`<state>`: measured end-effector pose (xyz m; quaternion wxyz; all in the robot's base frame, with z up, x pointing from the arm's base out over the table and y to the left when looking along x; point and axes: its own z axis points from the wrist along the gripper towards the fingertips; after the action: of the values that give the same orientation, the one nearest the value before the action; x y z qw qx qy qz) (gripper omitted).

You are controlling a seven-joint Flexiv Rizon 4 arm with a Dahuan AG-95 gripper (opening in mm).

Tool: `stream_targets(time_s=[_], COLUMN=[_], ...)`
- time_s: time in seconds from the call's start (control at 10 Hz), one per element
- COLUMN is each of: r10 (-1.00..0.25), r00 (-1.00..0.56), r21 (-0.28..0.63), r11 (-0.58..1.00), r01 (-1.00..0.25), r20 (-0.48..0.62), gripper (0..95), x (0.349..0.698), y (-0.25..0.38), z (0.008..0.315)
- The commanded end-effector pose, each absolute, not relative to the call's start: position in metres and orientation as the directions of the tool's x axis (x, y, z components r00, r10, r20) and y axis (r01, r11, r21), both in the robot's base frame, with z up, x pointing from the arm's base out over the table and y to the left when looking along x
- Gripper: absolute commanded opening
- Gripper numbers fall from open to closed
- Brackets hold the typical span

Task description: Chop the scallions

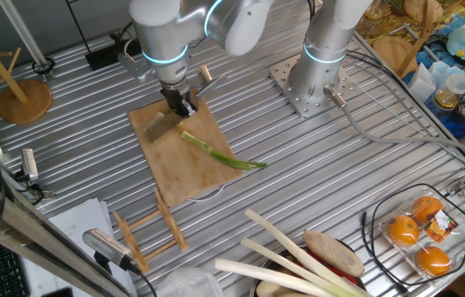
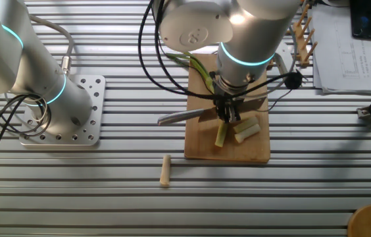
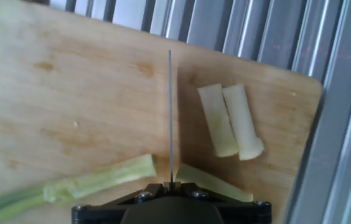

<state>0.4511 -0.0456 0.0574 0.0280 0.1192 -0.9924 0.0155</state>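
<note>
Holding a knife [image 2: 192, 116] by its blade, end effector [image 2: 228, 112] is clamped on it, blade edge-on over the cutting board [image 3: 70, 93]. Hand view, near to far: long scallion stalk [image 3: 98, 180] on the blade's left, its cut end just beside the blade; a wedge-shaped cut piece [image 3: 213, 182] on the blade's right; beyond that, two short pale pieces [image 3: 231, 119] lying side by side, touching, toward the board's far right corner. Board sits mid-desk [image 1: 340, 173]. A small wooden peg [image 2: 166, 170] lies on the desk, close beside the board.
</note>
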Motion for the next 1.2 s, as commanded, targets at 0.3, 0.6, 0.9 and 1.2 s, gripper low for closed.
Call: stream_targets(time_s=[0.3, 0.6, 0.9, 1.2], r10=[-0.245, -0.238, -0.224, -0.219], r00=[-0.968, -0.97, -0.974, -0.973], r21=[-0.032, -0.033, 0.031, 0.034], r11=[0.968, 0.97, 0.974, 0.976], r01=[-0.247, -0.24, -0.222, -0.217], r20=[0.063, 0.05, 0.039, 0.075], gripper=[0.0, 0.0, 0.0, 0.0], x=[0.453, 0.453, 0.46, 0.467], y=[-0.054, -0.057, -0.052, -0.028], z=[0.053, 0.053, 0.058, 0.072])
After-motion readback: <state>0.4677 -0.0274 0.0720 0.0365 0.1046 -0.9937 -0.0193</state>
